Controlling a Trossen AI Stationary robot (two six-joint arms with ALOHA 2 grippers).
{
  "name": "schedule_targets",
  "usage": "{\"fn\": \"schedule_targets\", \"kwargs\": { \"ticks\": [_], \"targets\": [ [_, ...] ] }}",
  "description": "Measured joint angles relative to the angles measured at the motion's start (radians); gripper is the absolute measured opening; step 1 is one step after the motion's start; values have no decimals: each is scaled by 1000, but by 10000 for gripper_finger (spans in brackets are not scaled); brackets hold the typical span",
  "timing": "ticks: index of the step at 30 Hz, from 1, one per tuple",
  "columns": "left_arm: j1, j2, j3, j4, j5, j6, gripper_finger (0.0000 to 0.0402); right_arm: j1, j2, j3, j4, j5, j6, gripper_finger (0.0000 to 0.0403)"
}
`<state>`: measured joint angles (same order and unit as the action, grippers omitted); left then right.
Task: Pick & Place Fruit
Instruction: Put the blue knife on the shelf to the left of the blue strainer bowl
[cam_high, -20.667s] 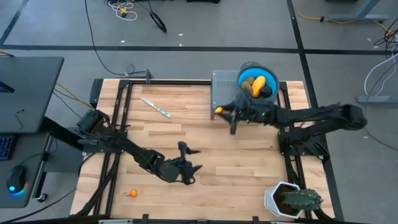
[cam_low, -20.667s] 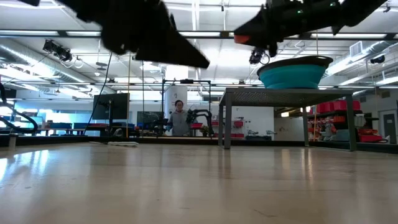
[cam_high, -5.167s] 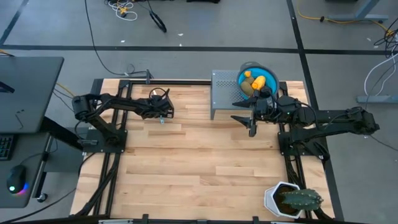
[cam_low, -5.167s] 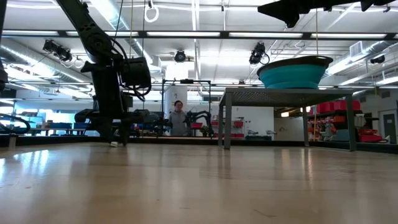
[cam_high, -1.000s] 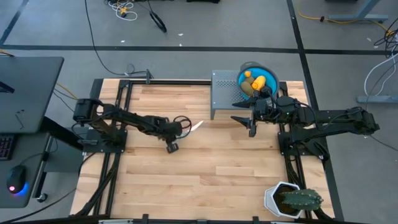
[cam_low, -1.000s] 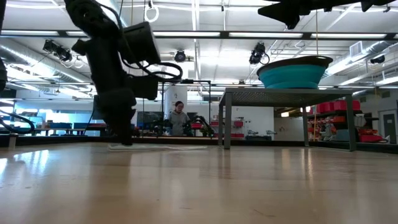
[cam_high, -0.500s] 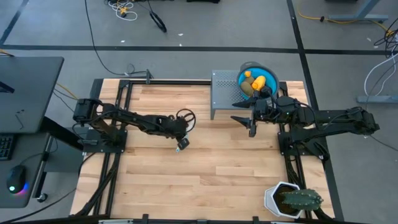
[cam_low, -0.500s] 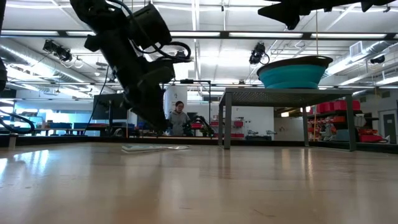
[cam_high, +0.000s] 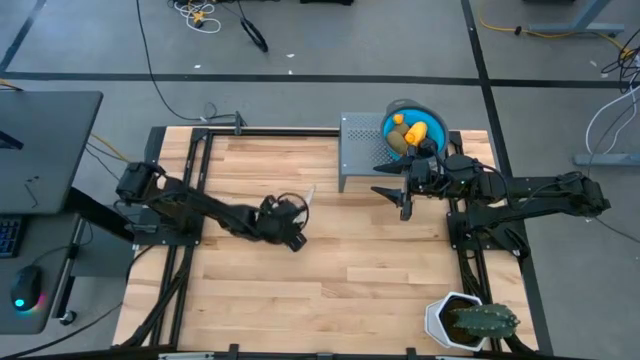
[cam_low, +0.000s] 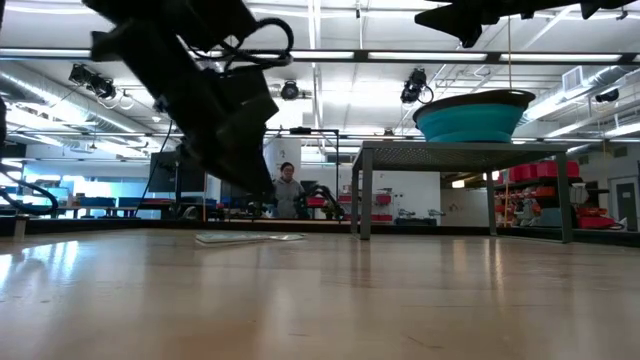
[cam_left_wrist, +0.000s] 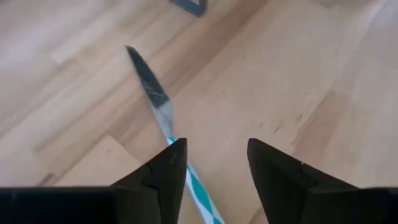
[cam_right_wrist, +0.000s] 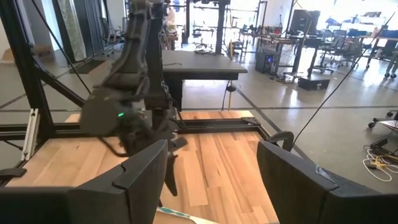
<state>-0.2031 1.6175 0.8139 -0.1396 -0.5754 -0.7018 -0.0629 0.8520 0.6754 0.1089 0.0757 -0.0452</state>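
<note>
- Stick (cam_left_wrist: 155, 102) just released onto table (cam_high: 350, 270); left gripper (cam_left_wrist: 214, 158) parted, empty, backing off.
- Right gripper (cam_right_wrist: 211, 171) apart, waiting by bowl (cam_high: 440, 130).
- Fruit (cam_high: 410, 132) apparently all bowled already.

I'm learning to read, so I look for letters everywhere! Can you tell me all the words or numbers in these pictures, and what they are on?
No text can be read in any view.
The blue bowl, the knife with its striped handle and the wooden table show no lettering.
The screens and shelves in the room behind the table in the low view are too small and blurred to read.
</note>
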Motion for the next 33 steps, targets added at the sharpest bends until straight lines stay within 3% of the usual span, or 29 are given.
{"fn": "schedule_targets", "kwargs": {
  "ticks": [3, 7, 25, 33],
  "targets": [
    [-46, 33, 0, 8, -97, -53, 175, 0, 0, 0, 1, 0, 0, 259],
    [-71, 94, 1, 7, -142, -102, 163, 0, 0, 0, 4, 0, 3, 259],
    [-78, 210, 0, -6, -148, -242, 167, 0, 0, 0, 0, 0, 6, 259],
    [-112, 275, 4, 10, -209, -326, 167, 0, 0, 0, 0, 0, 7, 259]
  ]
}}
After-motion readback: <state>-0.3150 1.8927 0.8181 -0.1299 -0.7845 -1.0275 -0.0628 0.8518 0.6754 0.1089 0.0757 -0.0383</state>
